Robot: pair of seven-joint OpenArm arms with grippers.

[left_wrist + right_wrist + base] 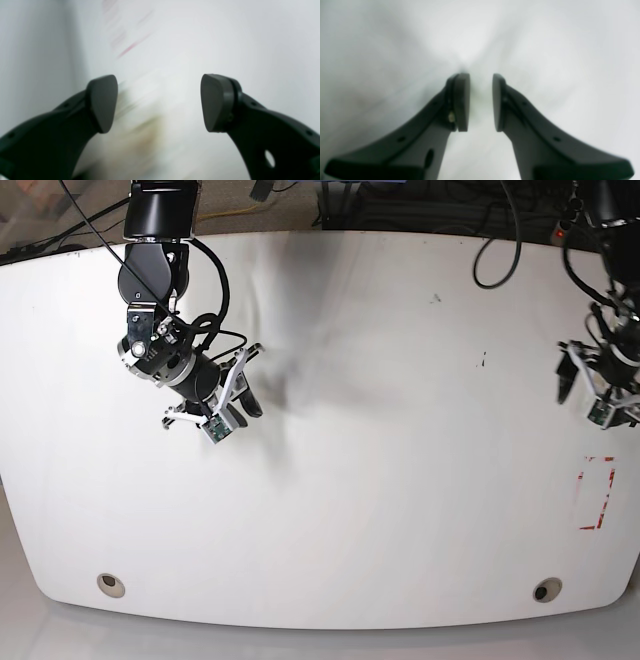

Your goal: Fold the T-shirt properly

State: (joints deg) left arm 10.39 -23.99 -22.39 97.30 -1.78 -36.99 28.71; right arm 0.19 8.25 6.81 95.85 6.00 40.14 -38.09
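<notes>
The bare white table fills the right wrist view, with blurred grey shadows near the fingertips. My right gripper (481, 102) is nearly closed, with nothing between its pads. In the base view it (243, 392) is at the table's left, and its grey shadow shows beside it. No shirt shows on the white table between the grippers. My left gripper (160, 102) is wide open and empty. In the base view it (600, 395) hangs near the table's right edge.
The table (400, 510) is a white board with two round holes near its front edge. A red tape rectangle (598, 492) lies below my left gripper and shows as red streaks (130, 47) in the blurred left wrist view. Cables hang at the back.
</notes>
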